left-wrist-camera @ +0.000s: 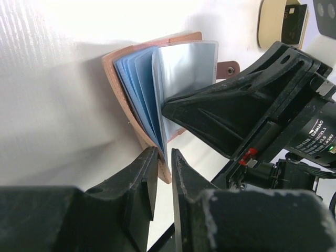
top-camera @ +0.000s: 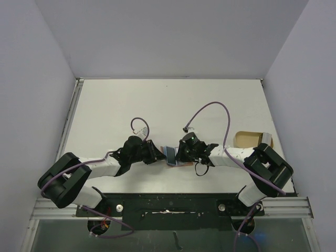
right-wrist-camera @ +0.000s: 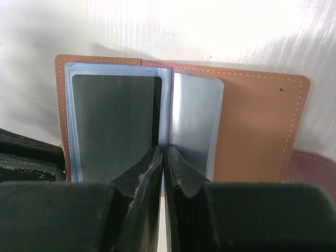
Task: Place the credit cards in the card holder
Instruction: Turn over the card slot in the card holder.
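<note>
- right gripper: jaws all but shut, pinching lower edge of a clear sleeve; prob. to stand that leaf up & spread the pockets.
- left gripper: jaws a slit apart, corner of card holder in the slit. Can't tell if clamped or just touching. Prob. there to pin the cover vs. sliding.
- card holder: lying open on table, ctr near edge, btwn both grippers. Snap tab on side away from left gripper.
- credit cards: one, dark grey, seated in sleeve left of the pinched leaf. Bluish leaves fanned beside it, card-filled or not, can't tell.
- tan tray: well apart to the right, w/ dark flat item in it, poss. another card to fetch.
- Mid-task by the look. Pocket mouth to be held open for next insert, hence the two-arm hold.
</note>
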Action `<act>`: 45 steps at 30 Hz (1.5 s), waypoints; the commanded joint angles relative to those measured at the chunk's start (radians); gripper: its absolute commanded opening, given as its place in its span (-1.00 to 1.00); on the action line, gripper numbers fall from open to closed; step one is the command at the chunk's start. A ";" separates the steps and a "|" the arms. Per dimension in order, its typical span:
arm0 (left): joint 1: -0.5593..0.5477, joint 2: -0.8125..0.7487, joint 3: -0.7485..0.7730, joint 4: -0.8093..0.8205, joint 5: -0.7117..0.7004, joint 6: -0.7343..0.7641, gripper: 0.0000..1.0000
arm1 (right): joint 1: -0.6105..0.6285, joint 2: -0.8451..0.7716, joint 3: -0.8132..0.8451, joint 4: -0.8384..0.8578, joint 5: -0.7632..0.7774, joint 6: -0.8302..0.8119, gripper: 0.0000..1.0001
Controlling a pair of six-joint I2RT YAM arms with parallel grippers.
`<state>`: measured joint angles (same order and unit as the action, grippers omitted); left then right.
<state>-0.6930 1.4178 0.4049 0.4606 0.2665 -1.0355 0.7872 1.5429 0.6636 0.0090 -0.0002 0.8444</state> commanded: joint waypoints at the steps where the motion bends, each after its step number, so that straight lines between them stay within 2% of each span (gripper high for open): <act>1: -0.003 0.008 0.034 0.094 0.008 0.006 -0.71 | 0.012 0.014 -0.019 0.055 -0.018 0.005 -0.84; 13: -0.007 0.051 0.032 0.094 -0.003 0.024 -0.57 | 0.012 0.013 -0.037 0.078 -0.026 0.008 -0.85; 17: -0.007 0.048 0.029 0.097 -0.007 0.030 -0.72 | 0.012 0.011 -0.047 0.086 -0.025 0.012 -0.84; 22: -0.007 0.030 0.031 0.105 0.007 0.023 -1.00 | 0.014 0.016 -0.036 0.079 -0.024 0.011 -0.84; 32: -0.007 -0.094 0.051 -0.010 -0.024 0.076 -1.00 | 0.027 0.001 0.011 0.057 -0.039 0.006 -0.79; 43: -0.005 -0.088 0.074 -0.100 -0.058 0.129 -1.00 | 0.029 0.015 0.014 0.030 0.013 -0.001 -0.77; 45: -0.004 -0.084 0.099 -0.167 -0.098 0.155 -0.77 | 0.029 0.007 0.012 0.026 0.017 -0.001 -0.78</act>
<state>-0.6930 1.3437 0.4328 0.3679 0.2333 -0.9379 0.8070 1.5486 0.6544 0.0494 -0.0189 0.8467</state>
